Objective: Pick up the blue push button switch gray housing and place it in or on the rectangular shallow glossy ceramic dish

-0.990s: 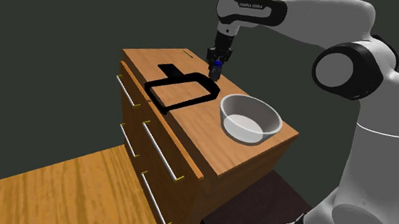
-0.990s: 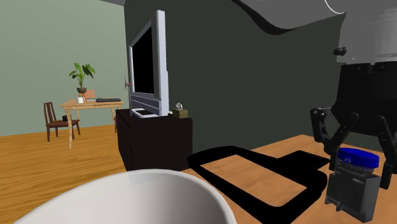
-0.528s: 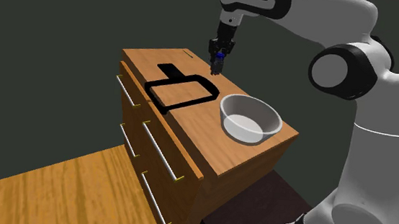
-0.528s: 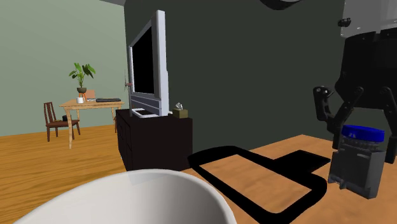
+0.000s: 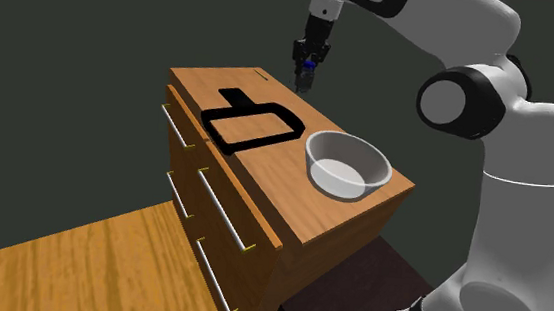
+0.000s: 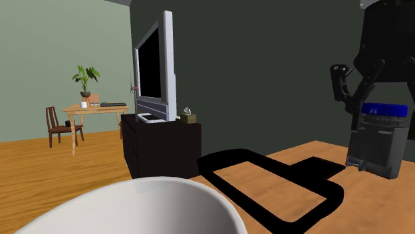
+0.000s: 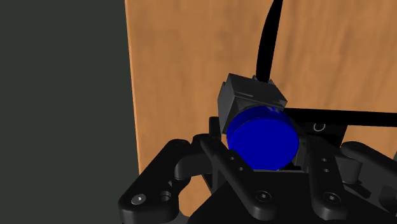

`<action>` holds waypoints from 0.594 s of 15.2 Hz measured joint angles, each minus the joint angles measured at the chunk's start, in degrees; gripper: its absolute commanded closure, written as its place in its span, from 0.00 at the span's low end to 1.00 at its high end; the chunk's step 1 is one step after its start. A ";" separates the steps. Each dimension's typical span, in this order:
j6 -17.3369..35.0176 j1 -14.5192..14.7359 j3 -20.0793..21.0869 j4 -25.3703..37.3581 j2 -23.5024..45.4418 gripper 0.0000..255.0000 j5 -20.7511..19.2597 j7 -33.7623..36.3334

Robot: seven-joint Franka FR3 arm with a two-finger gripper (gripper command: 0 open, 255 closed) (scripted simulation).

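The gripper (image 5: 304, 63) is clamped on the grey switch with its blue button (image 6: 376, 143), holding it up in the air, clear of the wooden dresser (image 5: 262, 194); below on the dresser top lies the black-rimmed rectangular dish (image 5: 228, 142), apart from the switch; a white bowl (image 5: 346, 164) sits just beside that dish.
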 measured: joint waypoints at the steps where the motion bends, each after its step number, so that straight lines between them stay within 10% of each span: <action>1: -1.32 -0.20 0.00 1.82 0.52 1.00 0.08 -0.03; 9: -3.76 4.46 1.03 2.74 -1.16 1.00 -0.80 5.44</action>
